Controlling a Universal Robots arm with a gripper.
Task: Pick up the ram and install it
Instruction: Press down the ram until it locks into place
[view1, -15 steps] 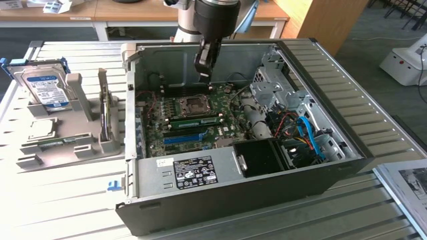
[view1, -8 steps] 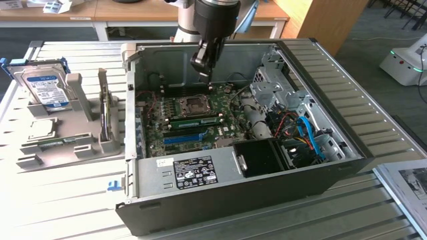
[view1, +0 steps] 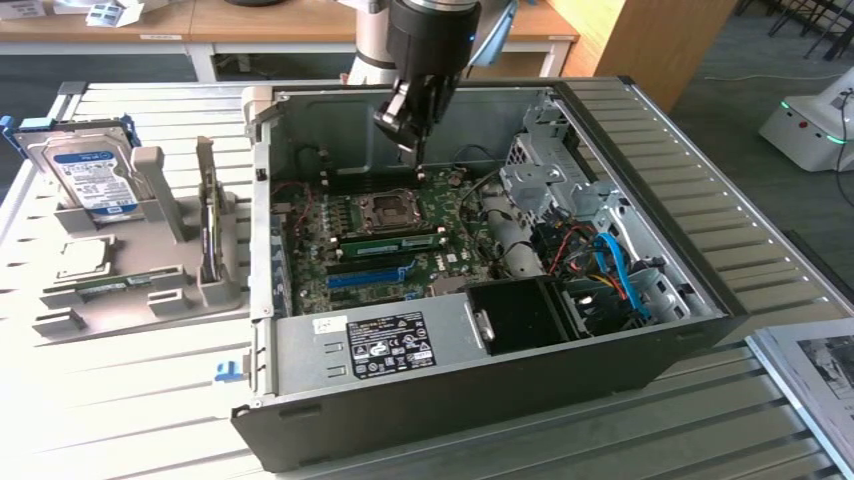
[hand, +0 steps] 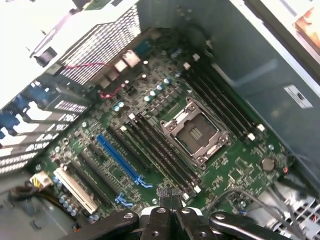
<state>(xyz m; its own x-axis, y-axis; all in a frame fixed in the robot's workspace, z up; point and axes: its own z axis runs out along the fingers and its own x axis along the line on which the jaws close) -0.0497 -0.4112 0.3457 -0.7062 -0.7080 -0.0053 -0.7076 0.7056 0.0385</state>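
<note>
Surface: slatted metal table (view1: 747, 230) is carrying an open computer case (view1: 441, 390) lying on its side, with wooden desks standing behind it.
Landmark: empty CPU socket (view1: 390, 208) (hand: 194, 131) is sitting in the middle of the green motherboard (view1: 350, 262) (hand: 150, 125) inside the case.
Gripper: gripper (view1: 408, 142) (hand: 169, 209) is hanging over the motherboard, just above and behind the socket in the exterior view; its jaws are pressing together and gripping nothing that I can see.
Ram: ram (view1: 395, 241) is standing on edge in a slot just in front of the socket in the exterior view, between the socket and the blue slot (view1: 366, 276) (hand: 119, 159).
Memory slots: 4 dark slots are running side by side next to the socket in the wrist view, looking empty there.
Tray: grey holder (view1: 127, 270) is standing well apart from the socket, outside the case on the exterior view's left, holding a hard drive (view1: 91, 180) upright.
</note>
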